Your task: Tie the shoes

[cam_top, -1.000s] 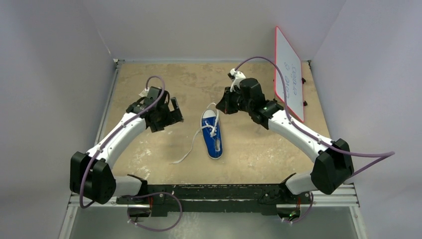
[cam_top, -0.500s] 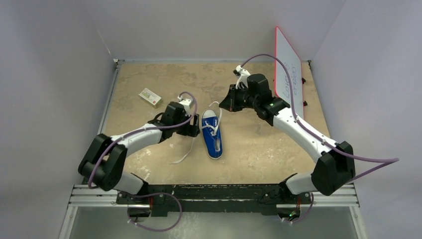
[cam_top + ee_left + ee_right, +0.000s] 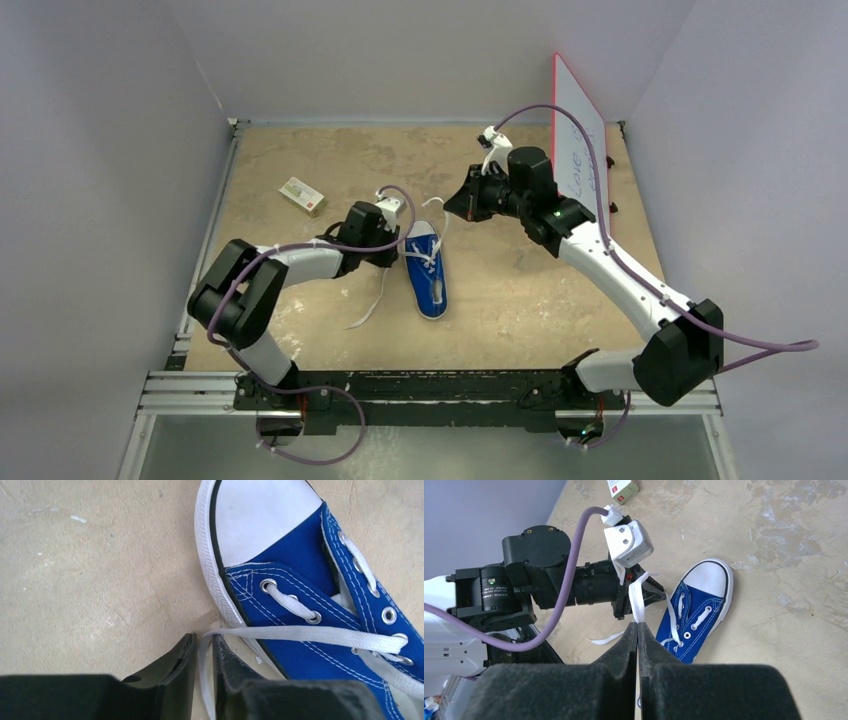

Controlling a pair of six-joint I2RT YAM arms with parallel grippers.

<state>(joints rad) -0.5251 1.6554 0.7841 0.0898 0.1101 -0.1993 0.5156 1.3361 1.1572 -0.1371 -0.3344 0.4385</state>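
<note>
The blue shoe with white toe cap lies mid-table, toe toward the back. My left gripper is low at the shoe's left side near the toe. In the left wrist view its jaws stand almost together with a white lace running across the shoe and down between them. My right gripper hovers behind the toe, shut on the other lace, which rises taut from the shoe into its tips.
A small white-and-red box lies at the back left. A red-rimmed whiteboard leans at the back right. A loose lace end trails on the table left of the shoe. Grey walls enclose three sides.
My left arm swung right and down to the shoe's side, uncovering the box, and its jaws closed from wide open onto the lace. The right gripper drifted slightly right with its lace.
</note>
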